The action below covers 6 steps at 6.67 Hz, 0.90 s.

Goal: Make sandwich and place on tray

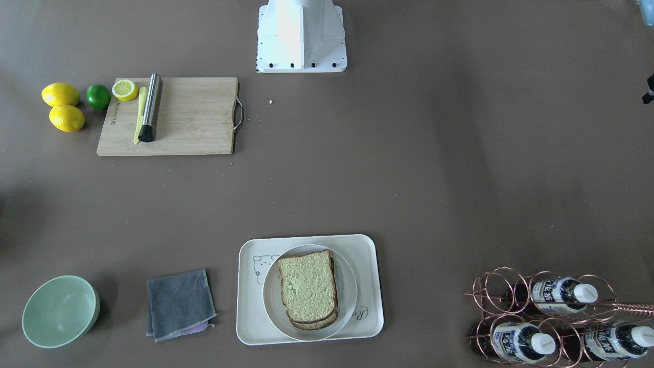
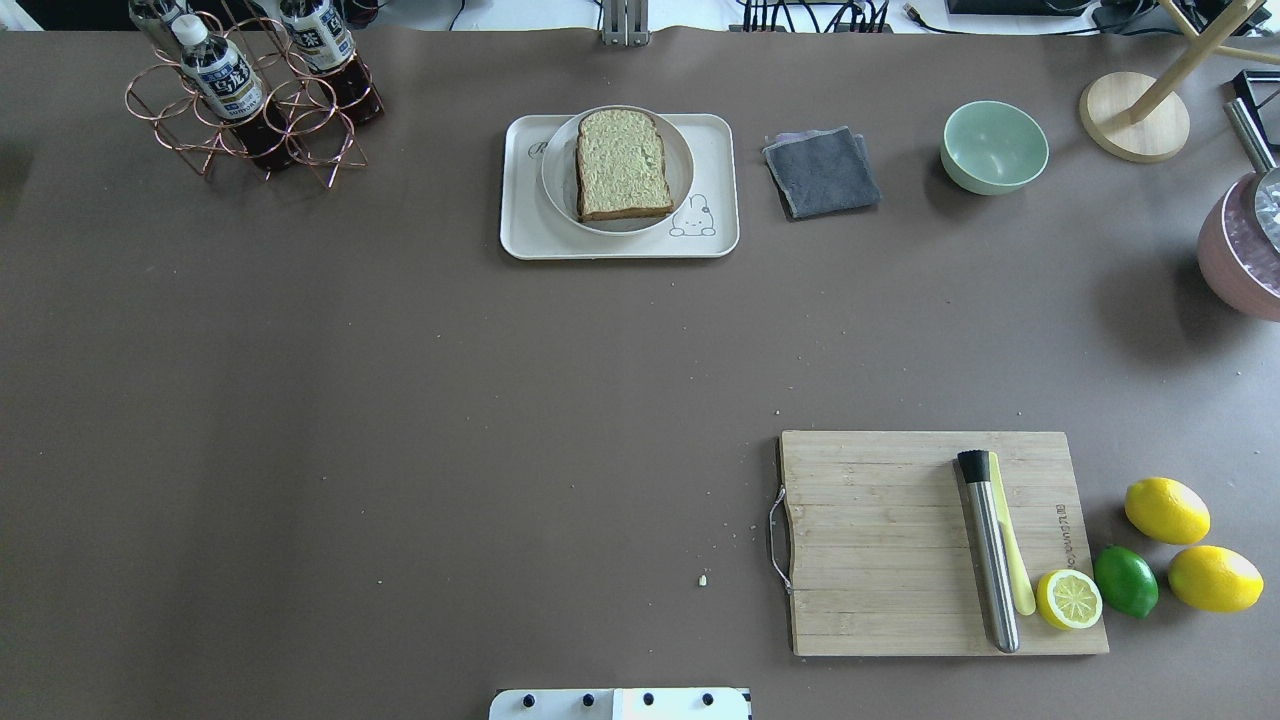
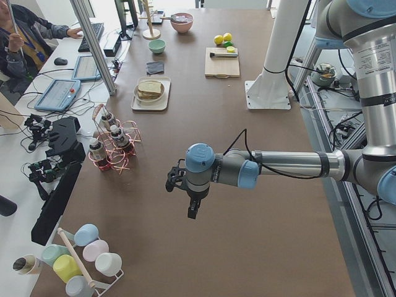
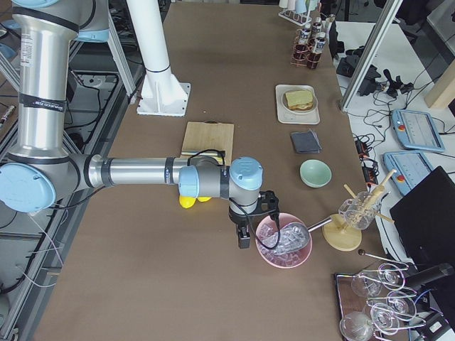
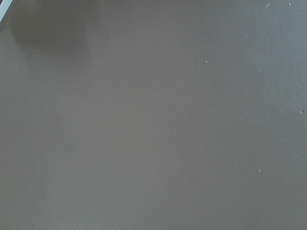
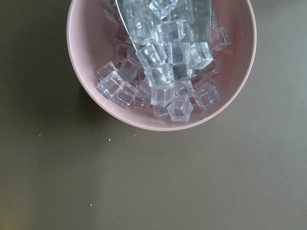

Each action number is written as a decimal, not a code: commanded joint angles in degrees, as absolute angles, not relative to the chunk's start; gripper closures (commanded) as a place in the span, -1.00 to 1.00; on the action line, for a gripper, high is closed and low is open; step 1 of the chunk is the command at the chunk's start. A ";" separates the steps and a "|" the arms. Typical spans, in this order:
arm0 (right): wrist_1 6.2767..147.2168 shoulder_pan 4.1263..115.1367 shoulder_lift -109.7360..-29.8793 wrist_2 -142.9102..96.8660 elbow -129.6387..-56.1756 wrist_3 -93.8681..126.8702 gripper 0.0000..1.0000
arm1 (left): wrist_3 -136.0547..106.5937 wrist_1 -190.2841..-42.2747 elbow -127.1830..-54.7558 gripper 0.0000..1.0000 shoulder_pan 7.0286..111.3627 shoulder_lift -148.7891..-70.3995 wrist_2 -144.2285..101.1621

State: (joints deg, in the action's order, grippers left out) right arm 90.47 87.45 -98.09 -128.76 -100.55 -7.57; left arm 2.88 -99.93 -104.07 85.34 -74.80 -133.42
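Observation:
The sandwich (image 1: 308, 289), stacked slices of brown-crusted bread, lies on a round white plate (image 1: 270, 302) that sits on the cream tray (image 1: 367, 255) at the table's far middle; it also shows in the overhead view (image 2: 622, 163). No egg shows between the slices. The left gripper (image 3: 192, 209) appears only in the exterior left view, hanging above bare table far from the tray; it is open. The right gripper (image 4: 244, 237) appears only in the exterior right view, beside a pink ice bowl (image 4: 284, 241); it is open too.
A wooden cutting board (image 2: 880, 545) holds a steel muddler (image 2: 988, 550) and a lemon half (image 2: 1068, 599); two lemons and a lime (image 2: 1125, 580) lie beside it. A grey cloth (image 2: 822, 171), a green bowl (image 2: 994, 147) and a copper bottle rack (image 2: 250, 100) flank the tray.

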 commanded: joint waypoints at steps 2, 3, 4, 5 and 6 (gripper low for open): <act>90.53 87.54 -98.00 -128.76 -100.46 -7.56 -1.00 | 2.72 -100.02 -103.36 -0.94 85.43 -74.97 -133.42; 90.44 87.45 -98.00 -128.67 -100.37 -7.56 -1.00 | 2.72 -100.02 -103.19 -0.94 85.43 -75.14 -133.42; 90.44 87.45 -98.00 -128.67 -100.37 -7.56 -1.00 | 2.72 -100.02 -103.27 -0.94 85.43 -75.15 -133.42; 90.35 87.45 -98.00 -128.58 -100.37 -7.56 -1.00 | 2.72 -100.02 -103.45 -0.94 85.52 -74.89 -133.42; 90.26 87.45 -97.91 -128.41 -100.28 -7.56 -1.00 | 2.72 -100.02 -103.36 -0.94 85.87 -74.80 -133.42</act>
State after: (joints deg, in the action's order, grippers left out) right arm 90.35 87.45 -97.97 -128.56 -100.34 -7.56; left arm 2.72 -100.02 -103.36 85.60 -74.93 -133.42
